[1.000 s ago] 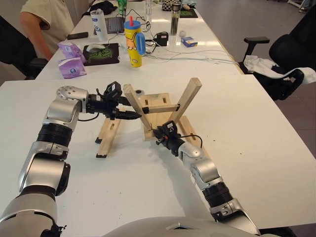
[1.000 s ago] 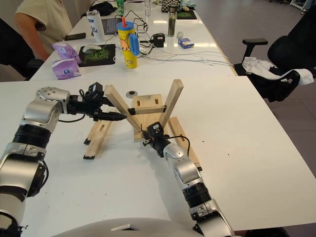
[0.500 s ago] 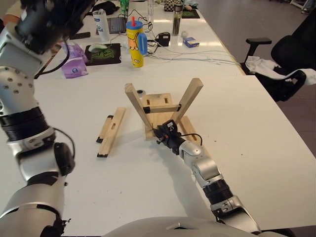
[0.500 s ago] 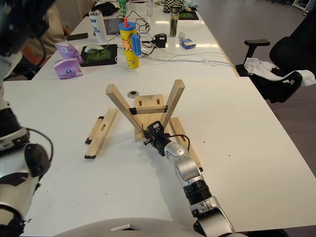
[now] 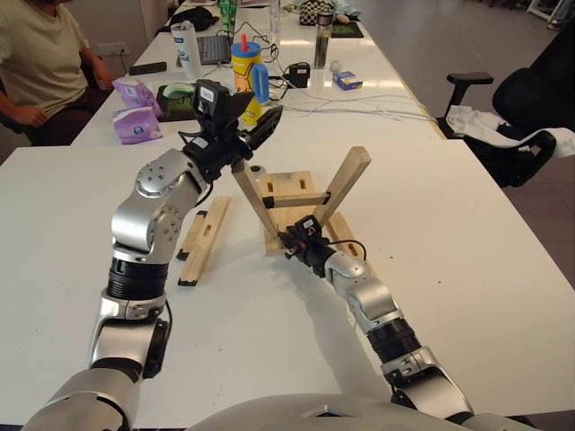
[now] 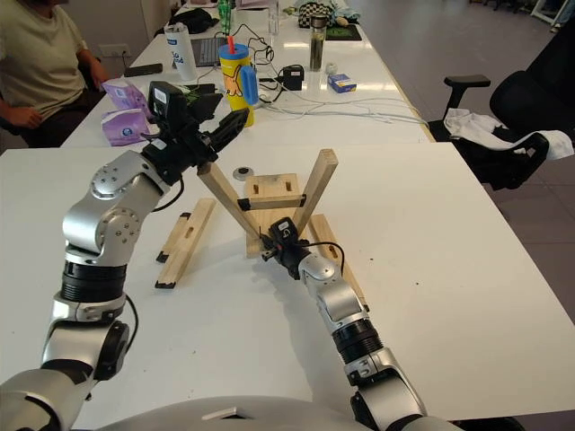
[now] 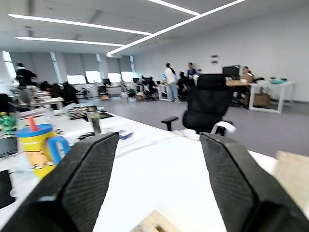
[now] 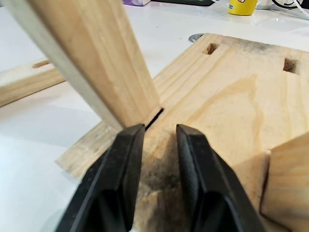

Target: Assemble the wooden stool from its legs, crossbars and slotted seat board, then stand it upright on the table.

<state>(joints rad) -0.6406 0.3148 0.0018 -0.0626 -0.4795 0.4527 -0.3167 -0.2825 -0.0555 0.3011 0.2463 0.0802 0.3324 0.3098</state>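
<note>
Hovering left gripper [image 5: 254,135] wide open by the top of the left leg [image 5: 256,205], right gripper [image 5: 290,241] narrowly apart at its foot on the mid-table seat board [image 5: 287,184]; stiff, light timber, likely best pinched mid-leg.

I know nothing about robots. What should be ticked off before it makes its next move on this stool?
1. The left gripper has its fingers open, nothing between: ok.
2. It is lined up over the left leg: cannot tell; it hangs near the leg's top.
3. The right gripper sits at that leg's foot on the seat board: ok.
4. The crossbar joins the left leg and right leg: ok.
5. Legs fully seated in the board: cannot tell; they lean apart in a V.
6. All pieces fitted: not ok; loose parts lie flat beside the board.
</note>
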